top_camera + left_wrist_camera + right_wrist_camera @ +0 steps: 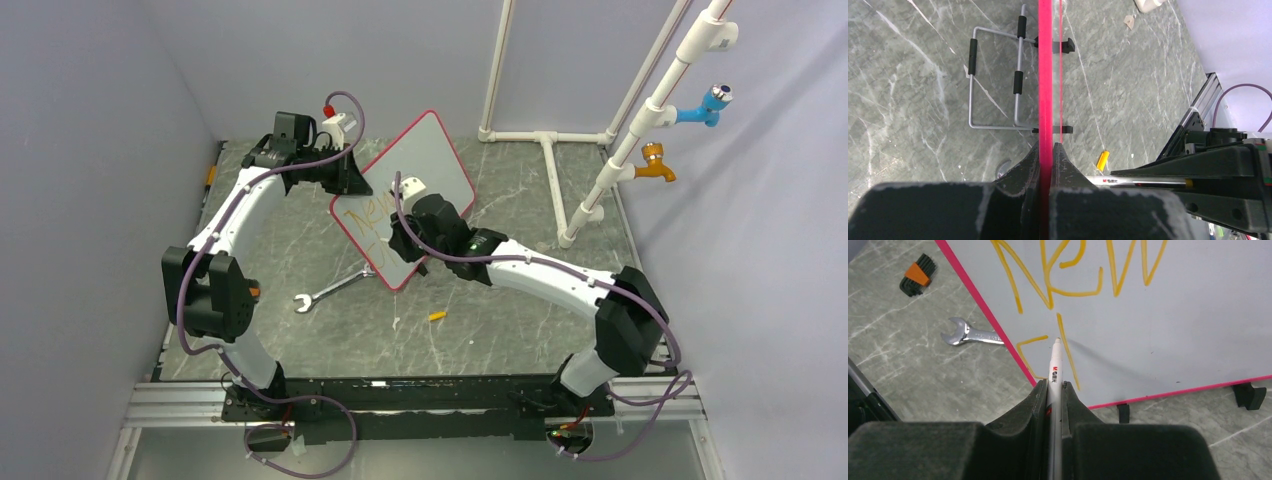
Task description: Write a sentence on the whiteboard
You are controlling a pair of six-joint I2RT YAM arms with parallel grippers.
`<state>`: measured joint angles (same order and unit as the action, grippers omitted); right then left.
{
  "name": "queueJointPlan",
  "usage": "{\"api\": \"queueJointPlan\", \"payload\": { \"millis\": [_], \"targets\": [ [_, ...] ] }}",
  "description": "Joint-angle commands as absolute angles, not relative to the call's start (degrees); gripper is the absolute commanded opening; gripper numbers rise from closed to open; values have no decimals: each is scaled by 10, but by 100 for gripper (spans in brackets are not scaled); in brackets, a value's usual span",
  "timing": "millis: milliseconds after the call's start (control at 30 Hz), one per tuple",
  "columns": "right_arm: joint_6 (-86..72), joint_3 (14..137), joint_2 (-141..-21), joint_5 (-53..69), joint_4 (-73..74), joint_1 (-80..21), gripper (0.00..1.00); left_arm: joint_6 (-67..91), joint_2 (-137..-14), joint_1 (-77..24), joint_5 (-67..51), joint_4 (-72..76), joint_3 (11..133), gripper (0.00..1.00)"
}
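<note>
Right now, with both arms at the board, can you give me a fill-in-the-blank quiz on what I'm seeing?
1. The right gripper is shut on a ___.
2. The left gripper clamps the whiteboard by its ___ frame.
3. The sentence so far starts with the word ___.
4. The silver tool on the table is a ___.
Missing: marker, red, New, wrench.

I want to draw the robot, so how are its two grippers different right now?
The left gripper pinches the red edge of the whiteboard, while the right gripper pinches a marker. The left gripper steadies the board; the right gripper points the marker tip at the orange writing. Both are shut on something.
</note>
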<state>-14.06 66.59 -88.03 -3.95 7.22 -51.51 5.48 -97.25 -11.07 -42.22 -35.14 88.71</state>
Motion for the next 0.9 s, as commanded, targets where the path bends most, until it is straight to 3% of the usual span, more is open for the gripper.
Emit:
{"api": "queueJointPlan", "payload": {
  "millis": [0,867],
  "targets": [
    [-132,692,-902,-38,56,-514,0,29,-958,-121,-418,-353,875,0],
    [-122,733,-936,-85,75,-507,0,29,-955,-121,-419,-355,875,0]
  ]
}}
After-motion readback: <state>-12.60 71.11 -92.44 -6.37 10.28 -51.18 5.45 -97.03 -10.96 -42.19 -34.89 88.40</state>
